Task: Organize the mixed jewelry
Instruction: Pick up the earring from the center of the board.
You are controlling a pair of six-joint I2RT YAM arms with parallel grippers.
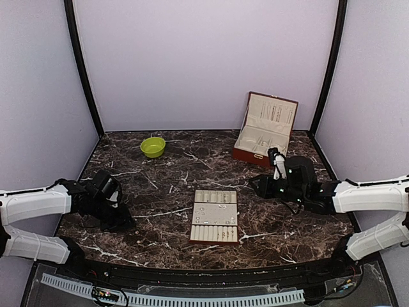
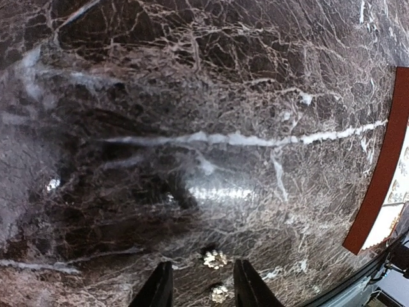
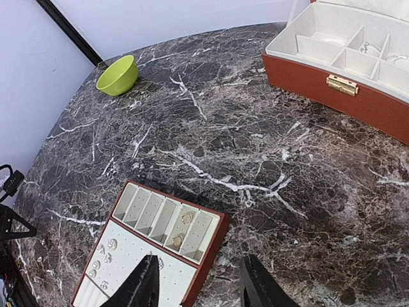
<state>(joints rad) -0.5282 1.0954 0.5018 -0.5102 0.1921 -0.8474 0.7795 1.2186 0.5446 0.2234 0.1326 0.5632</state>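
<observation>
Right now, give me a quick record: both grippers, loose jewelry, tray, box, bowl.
left gripper: low over table, jaws apart, astride loose pieces
loose pieces: two, on bare table, left of tray
right gripper: open, empty, raised, by tray's far right corner
tray: mid table, holds small pieces
box: open, far right
bowl: far side, left of centre
</observation>
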